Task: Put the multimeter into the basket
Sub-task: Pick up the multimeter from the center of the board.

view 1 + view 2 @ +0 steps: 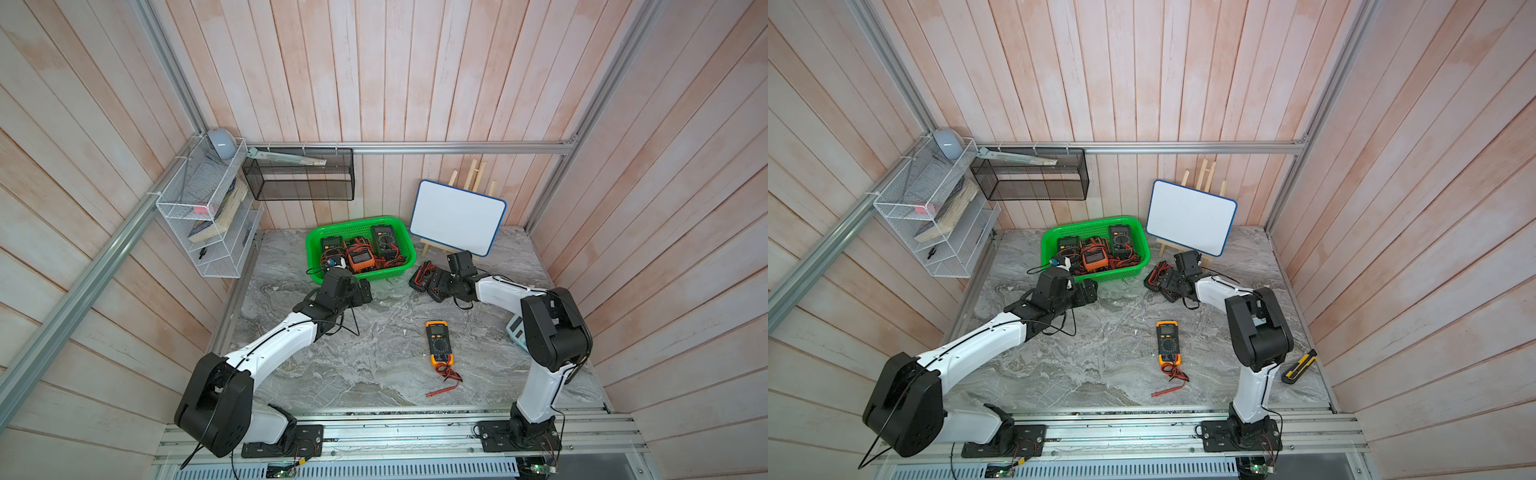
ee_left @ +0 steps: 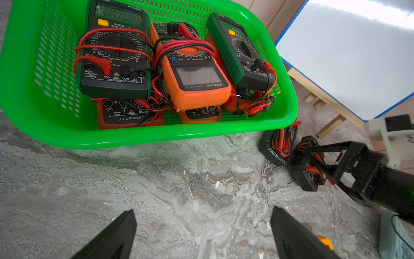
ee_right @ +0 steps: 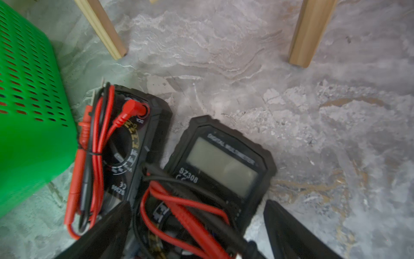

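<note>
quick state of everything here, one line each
basket: holds several multimeters
left gripper: open, empty
right gripper: open, astride black multimeter
black multimeter: flat on table
second black multimeter: on table, leads bundled
yellow multimeter: on table, leads trailing
whiteboard: blank

The dark green multimeter (image 2: 114,51) reads DT9205A by its screen, with 20A, mA and COM at its sockets. The orange multimeter (image 2: 197,76) shows 890F beside its screen, and the red multimeter (image 2: 127,116) AUTO POWER. The black multimeter (image 3: 224,161) says DIGITAL MULTIMETER and SZ308; the second black multimeter (image 3: 132,143) also SZ308
</note>
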You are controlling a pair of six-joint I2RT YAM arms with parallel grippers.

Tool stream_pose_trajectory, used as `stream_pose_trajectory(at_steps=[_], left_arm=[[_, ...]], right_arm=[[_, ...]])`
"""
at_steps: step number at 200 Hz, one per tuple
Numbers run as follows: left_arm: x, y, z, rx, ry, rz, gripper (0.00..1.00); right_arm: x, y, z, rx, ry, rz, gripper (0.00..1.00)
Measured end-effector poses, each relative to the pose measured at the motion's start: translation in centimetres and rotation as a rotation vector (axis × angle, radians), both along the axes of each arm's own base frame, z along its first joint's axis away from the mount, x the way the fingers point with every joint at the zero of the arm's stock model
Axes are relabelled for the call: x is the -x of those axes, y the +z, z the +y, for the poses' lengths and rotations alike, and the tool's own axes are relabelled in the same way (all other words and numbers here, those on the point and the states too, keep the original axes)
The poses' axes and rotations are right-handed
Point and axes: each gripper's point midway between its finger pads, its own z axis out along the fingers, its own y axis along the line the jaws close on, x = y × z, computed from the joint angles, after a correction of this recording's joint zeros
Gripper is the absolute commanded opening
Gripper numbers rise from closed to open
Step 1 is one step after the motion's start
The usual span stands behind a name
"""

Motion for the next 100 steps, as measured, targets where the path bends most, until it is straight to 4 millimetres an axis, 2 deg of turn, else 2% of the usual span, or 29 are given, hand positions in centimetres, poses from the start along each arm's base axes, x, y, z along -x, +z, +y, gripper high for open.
stream_pose_trajectory(at_steps=[29,39,59,100], left_arm=[[0.1,-0.2,0.0,0.003,0.004,0.006,1.0],[0.1,-0.3,0.1,0.003,0.005,0.007,1.0],[0.1,-0.4,0.2,0.005,0.009,0.011,1.0],[0.2,-0.5,0.3,0.006,0.013,0.014,1.0]], right_arm=[[0.3,-1.1,0.6,0.003,0.017,0.024,0.98],[0.3,-1.2,0.8,0.006,0.022,0.025,0.94],[0.4,-1.2,1.0,0.003,0.029,0.027,0.85],[0.6,-0.9,1.0,-0.009,0.031,0.017,0.57]])
